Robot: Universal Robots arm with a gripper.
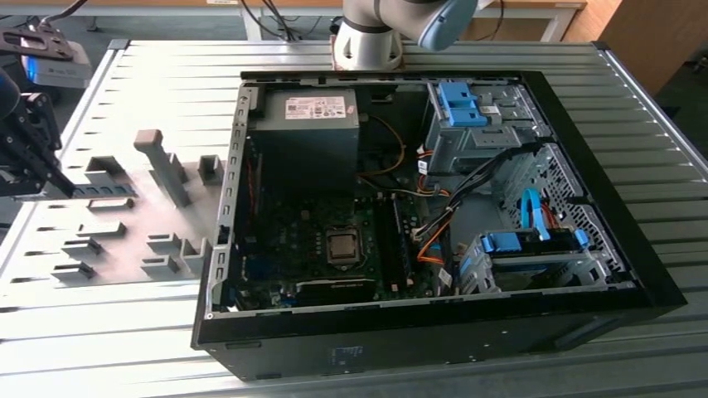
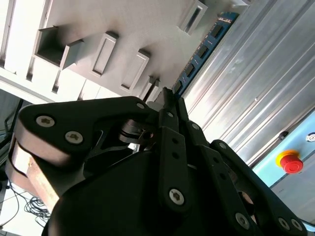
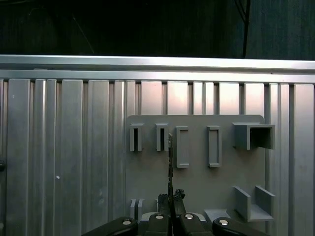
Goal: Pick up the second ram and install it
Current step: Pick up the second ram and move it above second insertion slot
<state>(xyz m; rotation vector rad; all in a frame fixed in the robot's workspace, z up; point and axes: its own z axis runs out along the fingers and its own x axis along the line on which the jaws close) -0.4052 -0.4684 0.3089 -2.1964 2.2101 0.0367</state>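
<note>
My gripper (image 3: 171,197) is shut on the second ram (image 3: 170,157), which I see edge-on as a thin dark strip above the grey holder plate (image 3: 197,187). In the second wrist view the ram (image 2: 202,49) is a blue-green stick with black chips, reaching out from the fingertips (image 2: 173,105) over the plate's edge. In the exterior view my gripper (image 1: 39,153) hangs at the far left, over the left end of the holder plate (image 1: 122,240). It is well apart from the open computer case (image 1: 619,274), whose memory slots (image 1: 390,240) lie beside the processor socket.
Grey upright blocks (image 1: 166,166) and slotted pockets (image 3: 182,146) stand on the holder plate. The ribbed metal table (image 1: 166,75) carries everything. Blue drive brackets (image 1: 459,104) and cables crowd the case's right side. A red stop button (image 2: 290,162) sits by the table.
</note>
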